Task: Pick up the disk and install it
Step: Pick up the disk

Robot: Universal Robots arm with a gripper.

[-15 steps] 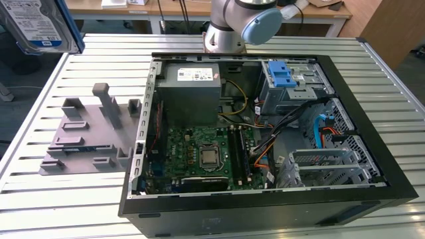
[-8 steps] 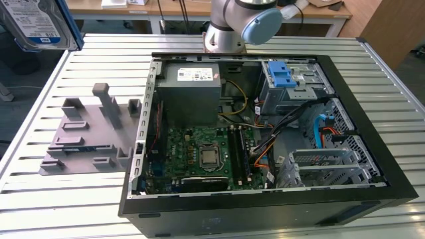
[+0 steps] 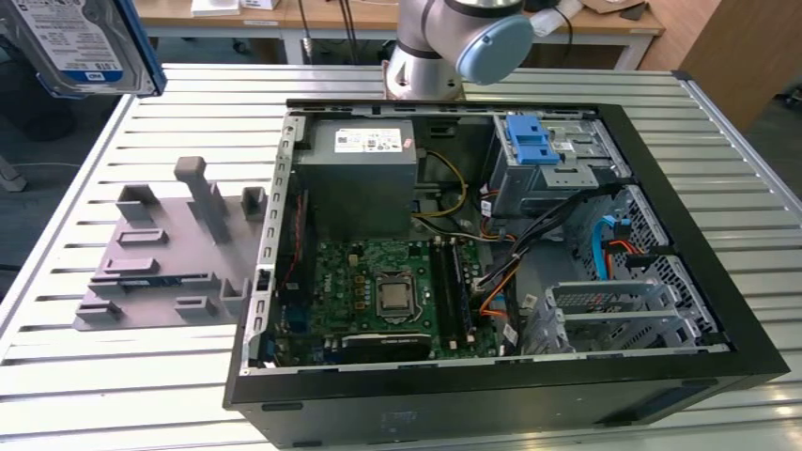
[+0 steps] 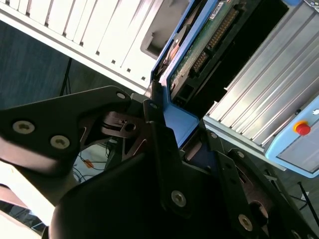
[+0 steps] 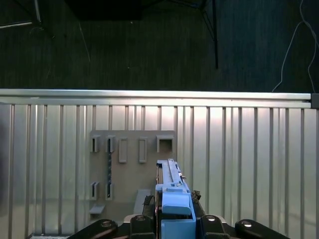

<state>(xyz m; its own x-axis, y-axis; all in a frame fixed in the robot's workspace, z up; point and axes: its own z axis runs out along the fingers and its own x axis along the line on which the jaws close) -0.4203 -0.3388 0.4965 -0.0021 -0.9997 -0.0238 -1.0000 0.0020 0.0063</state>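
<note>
The gripper [image 5: 174, 223] is clamped on the blue bracket of the disk [image 5: 169, 181]. Pick-up is judged complete. In the exterior view, the disk hangs at the far left, clear of the table [image 3: 126, 395] and well apart from the drive cage [image 3: 551, 155]. Installation is not yet done; it calls for aligning the bracket with the cage.

Little wording is legible. Flat silver hard drive [image 3: 63, 28], upper left of the exterior view: blue-and-white label [image 3: 94, 68] with barcode. Grey metal power supply box [image 3: 363, 167]: white sticker [image 3: 371, 141], print too small to read.
</note>
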